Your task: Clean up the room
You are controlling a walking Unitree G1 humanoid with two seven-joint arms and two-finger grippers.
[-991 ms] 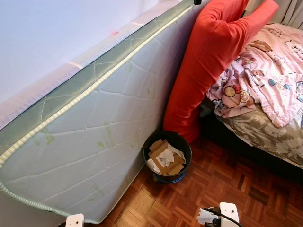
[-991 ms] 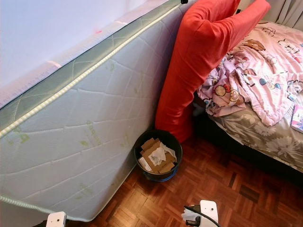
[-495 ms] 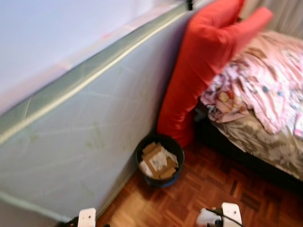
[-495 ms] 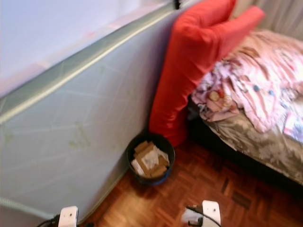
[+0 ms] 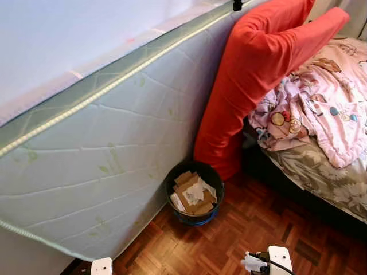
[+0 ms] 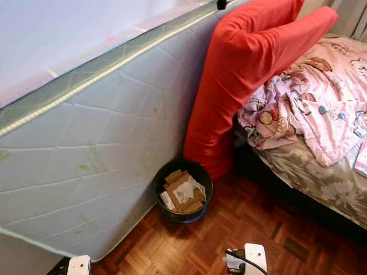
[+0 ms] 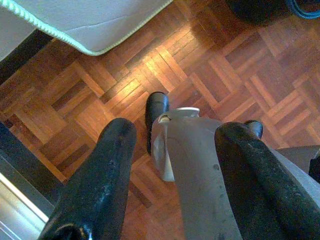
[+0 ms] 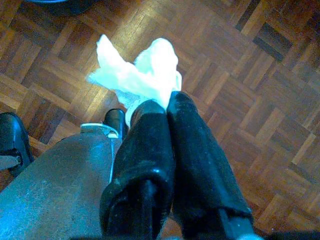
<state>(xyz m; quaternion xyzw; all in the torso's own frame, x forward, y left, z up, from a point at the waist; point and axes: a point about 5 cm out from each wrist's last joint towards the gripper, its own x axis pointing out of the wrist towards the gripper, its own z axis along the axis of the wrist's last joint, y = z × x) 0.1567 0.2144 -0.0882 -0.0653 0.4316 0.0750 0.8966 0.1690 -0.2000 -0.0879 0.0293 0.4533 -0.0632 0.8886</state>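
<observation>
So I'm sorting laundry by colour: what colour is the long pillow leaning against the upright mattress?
Red, plain; the long pillow shows best in the left eye view.

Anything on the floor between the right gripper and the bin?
Nothing: bare parquet floor between the right gripper, jaws shut on crumpled tissue, and the black bin, per the left eye view.

1 bin (image 5: 195, 193), 1 mattress (image 5: 103, 160), 1 red pillow (image 5: 252, 74), 1 tissue (image 8: 137, 75).

Head stereo pair downward over bin (image 5: 194, 193); wrist cameras close above parquet floor (image 7: 225, 75).
</observation>
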